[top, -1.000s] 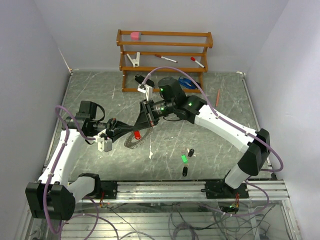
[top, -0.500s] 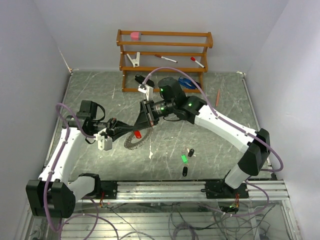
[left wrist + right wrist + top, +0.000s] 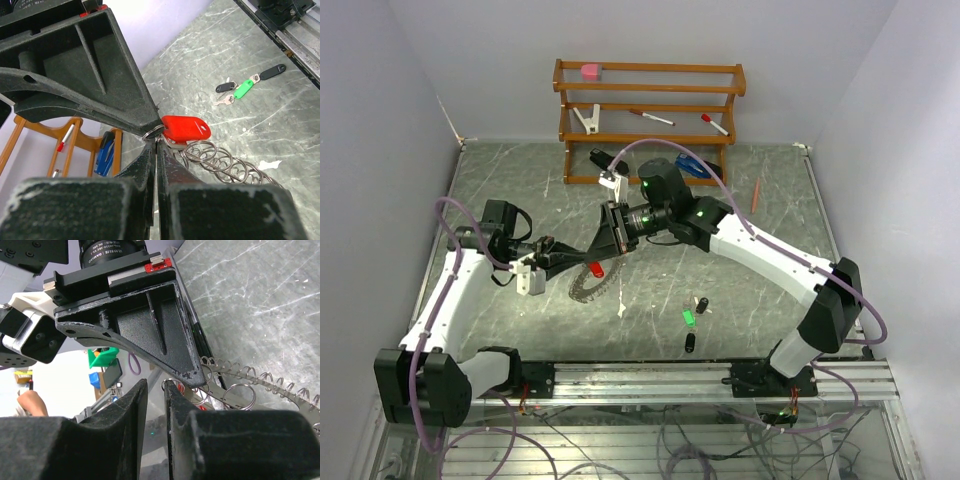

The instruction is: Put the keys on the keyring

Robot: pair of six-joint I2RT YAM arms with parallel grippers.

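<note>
Keyring (image 3: 225,162) between left tool (image 3: 156,150), right tool (image 3: 155,387)

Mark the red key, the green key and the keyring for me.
red key (image 3: 186,129): left wrist view, on its plastic head.
green key (image 3: 243,89): left wrist view, on its plastic head.
keyring (image 3: 220,161): left wrist view, on its coiled rim.

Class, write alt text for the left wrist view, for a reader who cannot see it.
The left tool, shut, pinches the coiled keyring beside a red key, with the right tool's finger reaching in from upper left. A green key and two black keys lie apart on the marble table beyond.
</note>
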